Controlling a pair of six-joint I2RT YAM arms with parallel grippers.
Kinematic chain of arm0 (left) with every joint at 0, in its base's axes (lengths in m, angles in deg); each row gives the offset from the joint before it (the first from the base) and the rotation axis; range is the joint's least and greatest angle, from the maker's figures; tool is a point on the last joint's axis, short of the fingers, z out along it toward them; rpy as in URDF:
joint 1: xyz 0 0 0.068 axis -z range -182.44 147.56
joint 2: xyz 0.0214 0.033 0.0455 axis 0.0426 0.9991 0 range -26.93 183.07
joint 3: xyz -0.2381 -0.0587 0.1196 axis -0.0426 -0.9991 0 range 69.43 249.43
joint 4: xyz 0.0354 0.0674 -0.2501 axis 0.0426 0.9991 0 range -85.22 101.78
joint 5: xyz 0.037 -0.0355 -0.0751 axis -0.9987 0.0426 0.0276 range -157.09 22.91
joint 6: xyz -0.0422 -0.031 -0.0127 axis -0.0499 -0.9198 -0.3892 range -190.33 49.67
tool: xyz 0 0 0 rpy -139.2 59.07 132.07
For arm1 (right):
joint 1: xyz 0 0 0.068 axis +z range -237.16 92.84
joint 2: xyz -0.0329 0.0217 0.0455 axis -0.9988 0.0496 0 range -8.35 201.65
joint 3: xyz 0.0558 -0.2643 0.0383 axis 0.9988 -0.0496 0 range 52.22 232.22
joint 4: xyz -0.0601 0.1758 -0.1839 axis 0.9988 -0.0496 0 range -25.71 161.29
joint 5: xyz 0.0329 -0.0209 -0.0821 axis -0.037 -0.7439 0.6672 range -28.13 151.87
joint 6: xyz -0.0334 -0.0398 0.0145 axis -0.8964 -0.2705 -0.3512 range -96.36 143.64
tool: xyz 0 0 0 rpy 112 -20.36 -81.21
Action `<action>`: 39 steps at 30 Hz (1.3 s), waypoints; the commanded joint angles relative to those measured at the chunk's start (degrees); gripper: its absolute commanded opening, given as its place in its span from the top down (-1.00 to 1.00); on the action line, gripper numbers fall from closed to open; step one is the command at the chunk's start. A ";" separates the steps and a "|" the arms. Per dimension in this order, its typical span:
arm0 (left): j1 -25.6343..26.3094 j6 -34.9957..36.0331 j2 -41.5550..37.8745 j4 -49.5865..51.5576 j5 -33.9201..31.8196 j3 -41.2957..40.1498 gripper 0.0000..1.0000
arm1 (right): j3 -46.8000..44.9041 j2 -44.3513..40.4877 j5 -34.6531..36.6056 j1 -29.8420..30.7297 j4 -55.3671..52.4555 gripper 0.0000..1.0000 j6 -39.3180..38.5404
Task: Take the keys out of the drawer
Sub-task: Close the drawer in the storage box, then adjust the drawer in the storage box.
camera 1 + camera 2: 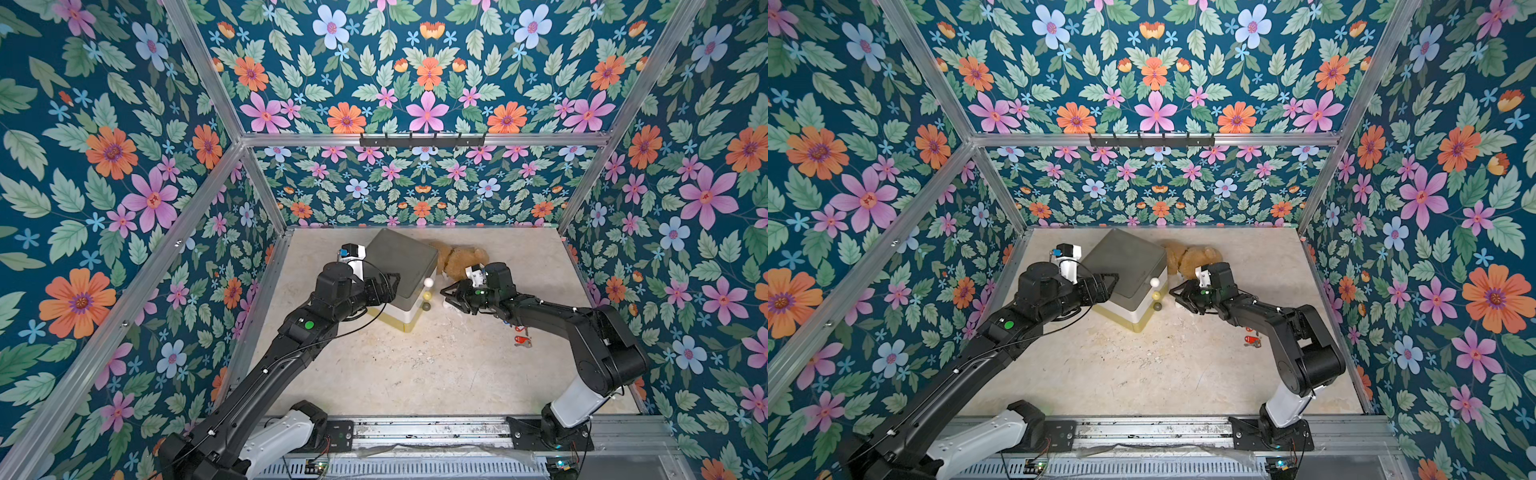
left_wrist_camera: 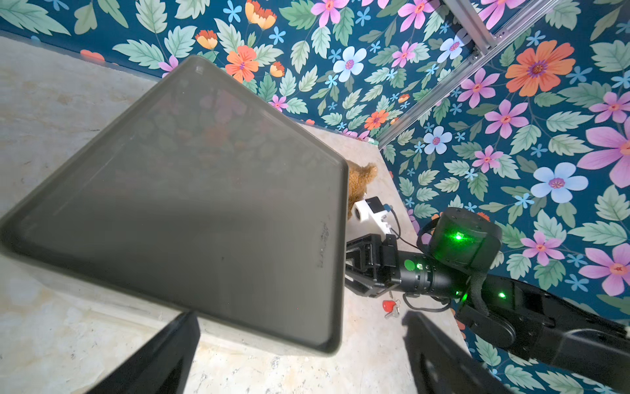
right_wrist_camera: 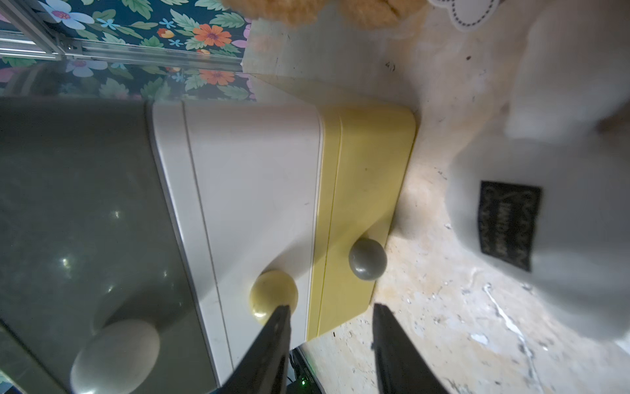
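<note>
A robot lab test cell: aluminium framing (image 1: 419, 140) holds floral-printed wall panels (image 1: 104, 166) around a stone-look table (image 1: 415, 365), with a mounting rail (image 1: 428, 432) and bare circuit boards (image 1: 316, 465) at six o'clock.

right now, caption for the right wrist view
Open right pincer poised at the drawer unit, close to the yellow knob.

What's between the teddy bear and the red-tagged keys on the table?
The right arm crosses there, between teddy bear and keys; both top views show it.
</note>
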 commanded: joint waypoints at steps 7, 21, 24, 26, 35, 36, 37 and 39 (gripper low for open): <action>-0.08 -2.72 -6.08 -0.35 -2.38 -5.31 -0.98 | 5.68 4.16 -1.71 1.91 0.31 0.23 -0.94; -0.08 -2.54 -7.86 1.52 -2.82 -6.42 -0.98 | 5.98 6.04 -1.07 3.99 2.72 0.27 0.47; -0.08 -2.62 -8.66 1.82 -3.08 -6.84 -0.98 | 7.14 6.26 -0.79 4.88 1.41 0.29 -0.15; -0.08 -2.63 -9.30 2.09 -3.40 -7.17 -0.98 | 7.51 6.36 -0.54 5.45 0.82 0.30 -0.37; -0.08 -3.16 -11.18 2.71 -3.73 -8.61 -0.98 | 4.79 5.30 0.62 9.31 3.07 0.43 2.17; -0.08 -3.20 -11.28 2.75 -3.80 -8.69 -0.98 | 4.31 5.01 0.77 9.68 3.71 0.45 2.70; -0.08 -3.25 -11.36 2.89 -3.80 -8.76 -0.98 | 3.83 4.75 0.93 9.88 4.23 0.46 3.14; -0.08 -3.18 -11.58 3.10 -3.90 -8.76 -0.98 | 2.77 3.88 1.35 10.48 5.17 0.47 4.12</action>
